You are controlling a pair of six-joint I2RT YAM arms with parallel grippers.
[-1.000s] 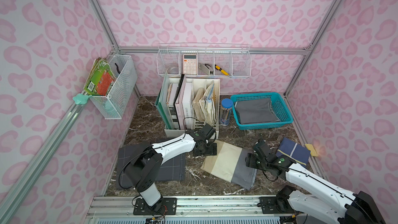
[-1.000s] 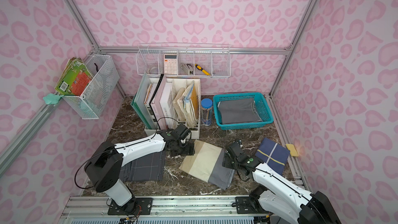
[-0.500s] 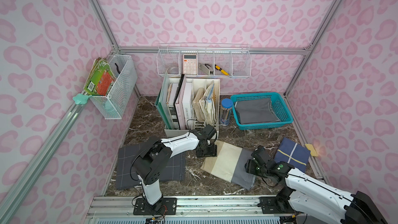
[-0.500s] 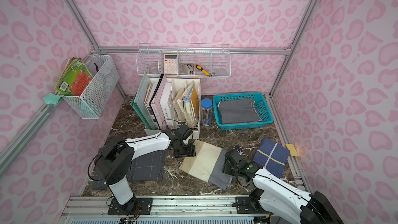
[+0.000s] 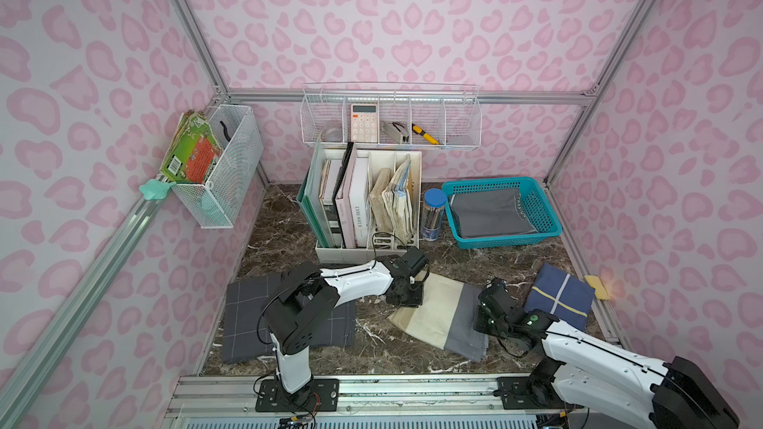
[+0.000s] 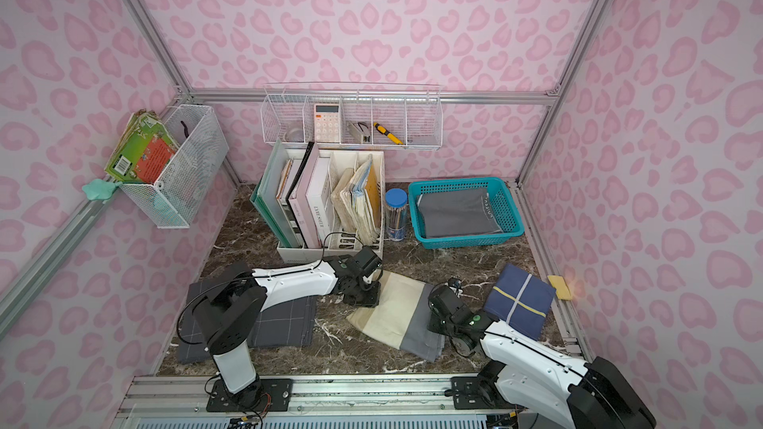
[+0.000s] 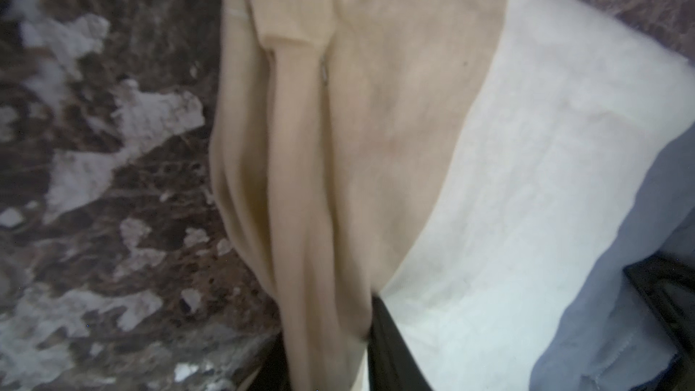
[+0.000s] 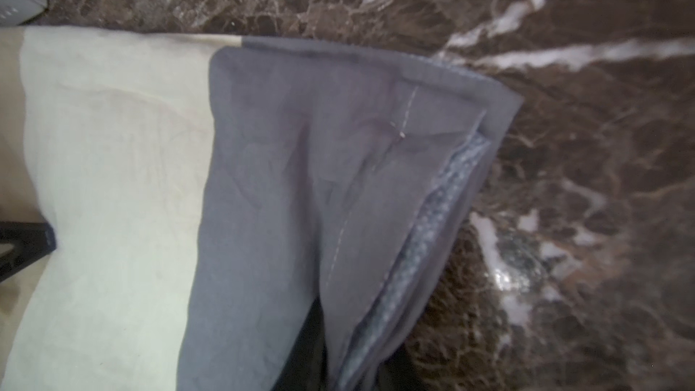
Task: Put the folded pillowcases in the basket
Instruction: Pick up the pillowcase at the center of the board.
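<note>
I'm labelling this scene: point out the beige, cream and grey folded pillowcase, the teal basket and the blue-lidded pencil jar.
folded pillowcase (image 5: 437, 315): in a top view, its cream middle band.
teal basket (image 5: 508, 242): in a top view, its near lattice wall.
pencil jar (image 5: 434, 198): in a top view, its blue lid.

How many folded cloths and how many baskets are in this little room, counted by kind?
Folded cloths: 4 (grid-patterned grey cloth, striped pillowcase, navy cloth, plain grey cloth inside the teal basket)
Baskets: 3 (teal basket, side wire basket, back wire basket)
Total: 7
</note>
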